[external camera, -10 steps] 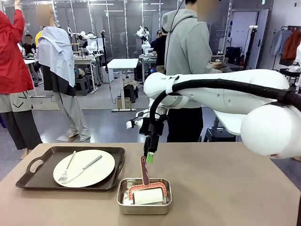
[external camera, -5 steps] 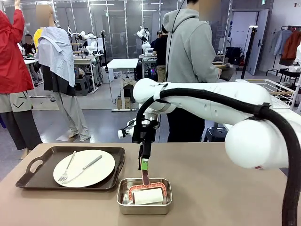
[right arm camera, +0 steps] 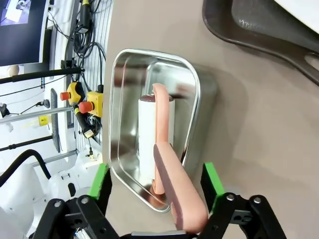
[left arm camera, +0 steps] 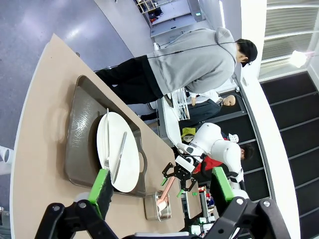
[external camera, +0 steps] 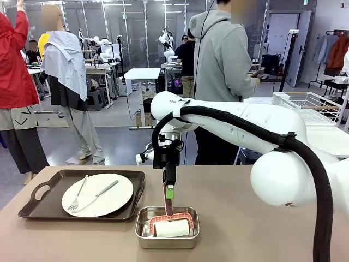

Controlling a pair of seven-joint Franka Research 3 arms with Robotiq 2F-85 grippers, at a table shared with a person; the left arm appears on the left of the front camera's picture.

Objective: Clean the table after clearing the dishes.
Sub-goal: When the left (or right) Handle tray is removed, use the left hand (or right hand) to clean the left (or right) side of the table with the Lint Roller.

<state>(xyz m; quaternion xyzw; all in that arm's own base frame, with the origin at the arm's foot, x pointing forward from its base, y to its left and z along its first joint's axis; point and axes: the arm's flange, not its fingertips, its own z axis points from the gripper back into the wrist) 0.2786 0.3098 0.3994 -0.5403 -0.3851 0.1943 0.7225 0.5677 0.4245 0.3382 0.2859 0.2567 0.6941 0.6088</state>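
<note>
Right arm: was extended from the right side across the middle of the taupe-brown rectangular table (external camera: 262,218), with the wrist pointing down.
Right gripper (external camera: 169,191): was positioned directly above the small rectangular steel pan (external camera: 166,242). The jaws were partly apart, with one green pad on each side of the pink handle (external camera: 168,203). In the right wrist view (right arm camera: 154,168) a clear gap separated one pad from the handle. The other pad was close beside it, and contact could not be determined. The handle was not clamped.
Left gripper (left arm camera: 160,184): jaws were wide, with nothing between the pads. It was raised well above the table and faced along its length.
Lint roller (external camera: 172,227): the white roll lay inside the pan. Its handle rose upright out of the pan, between the right gripper's pads.
Pan position: near the middle of the table, close to the robot's edge and just beside the tray.
Dishes: one round white dinner plate (external camera: 109,203) rested on a dark brown rectangular handled tray (external camera: 52,183) on the robot's left part of the table.
Cutlery: a metal fork (external camera: 78,194) and a metal knife (external camera: 101,192) lay on the plate, with the fork to the left of the knife in the front view.
Person (external camera: 221,54): wore a grey hooded top, stood at the far side of the table and was turned toward a white wire rack (external camera: 308,103).
</note>
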